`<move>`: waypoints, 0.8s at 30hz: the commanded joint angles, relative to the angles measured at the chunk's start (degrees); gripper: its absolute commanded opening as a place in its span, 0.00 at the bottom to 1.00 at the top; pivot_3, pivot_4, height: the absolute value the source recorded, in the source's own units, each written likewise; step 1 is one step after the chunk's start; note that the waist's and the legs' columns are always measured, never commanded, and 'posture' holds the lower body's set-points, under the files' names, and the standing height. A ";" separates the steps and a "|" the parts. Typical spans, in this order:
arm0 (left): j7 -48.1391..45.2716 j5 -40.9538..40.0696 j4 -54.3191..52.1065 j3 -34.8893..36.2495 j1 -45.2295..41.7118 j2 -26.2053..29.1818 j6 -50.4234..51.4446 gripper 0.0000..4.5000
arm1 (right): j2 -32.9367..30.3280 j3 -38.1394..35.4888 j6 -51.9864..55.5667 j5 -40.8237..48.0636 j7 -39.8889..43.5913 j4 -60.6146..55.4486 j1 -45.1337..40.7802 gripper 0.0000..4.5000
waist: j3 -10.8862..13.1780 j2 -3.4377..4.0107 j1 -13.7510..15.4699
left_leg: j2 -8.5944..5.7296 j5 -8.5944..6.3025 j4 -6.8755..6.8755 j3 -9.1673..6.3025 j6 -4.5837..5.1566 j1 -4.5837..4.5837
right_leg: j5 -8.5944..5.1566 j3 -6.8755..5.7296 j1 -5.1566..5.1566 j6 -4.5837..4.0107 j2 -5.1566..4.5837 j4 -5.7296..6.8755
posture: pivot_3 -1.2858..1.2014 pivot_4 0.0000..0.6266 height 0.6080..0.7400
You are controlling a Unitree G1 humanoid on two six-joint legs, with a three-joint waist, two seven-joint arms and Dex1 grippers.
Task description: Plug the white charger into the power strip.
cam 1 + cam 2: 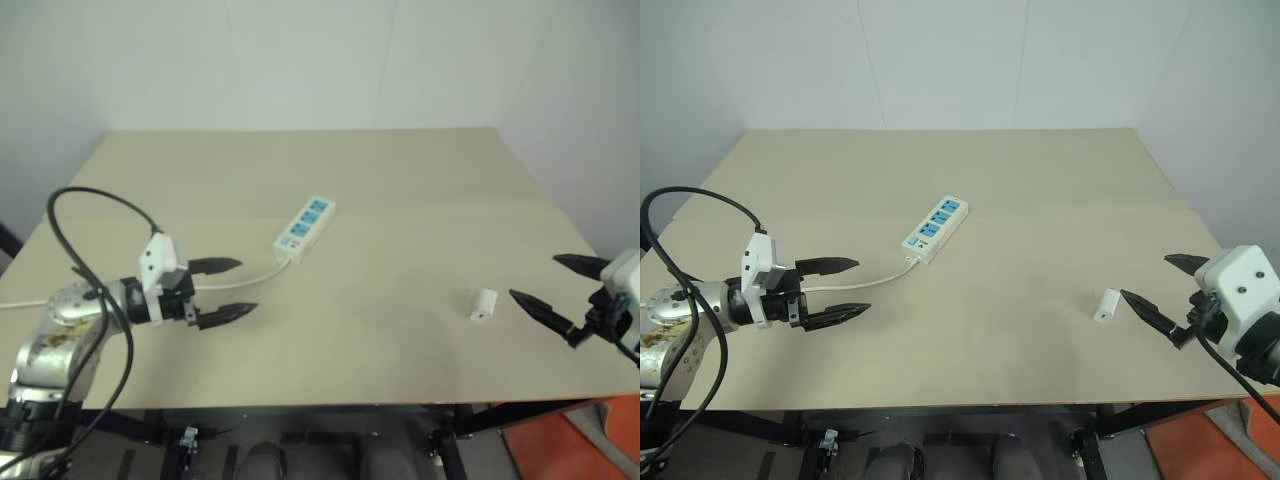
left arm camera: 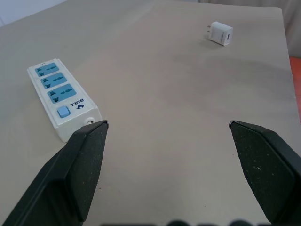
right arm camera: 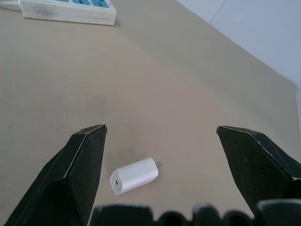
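The white charger (image 1: 483, 305) lies on its side on the tan table, toward the right front, prongs pointing toward the back of the table. My right gripper hovers open just to the right of the charger, nothing between its fingers. The power strip (image 1: 305, 228) rests at the table's middle, a white bar with three blue socket panels, set diagonally, its thin white cord (image 1: 245, 282) trailing toward the left. My left gripper (image 1: 240, 287) is open near the left front, aimed past the strip's switch end (image 2: 63, 111), a short way from it.
The table's front edge (image 1: 330, 405) runs just below both grippers. A black cable (image 1: 75, 250) loops over my left arm. An orange object (image 1: 560, 450) sits on the floor at the right front. White walls stand behind the table.
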 commanded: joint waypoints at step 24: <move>31.64 18.92 30.23 -10.81 -29.75 -26.43 -1.53 1.00 | -0.13 7.60 -1.64 -1.01 -3.62 -3.22 -4.87 0.98 | 0.03 -0.08 0.62 | -0.11 0.01 0.07 -0.08 0.00 -0.05 | 0.07 0.00 0.05 0.08 -0.01 -0.01 | 0.52 0.24 1.00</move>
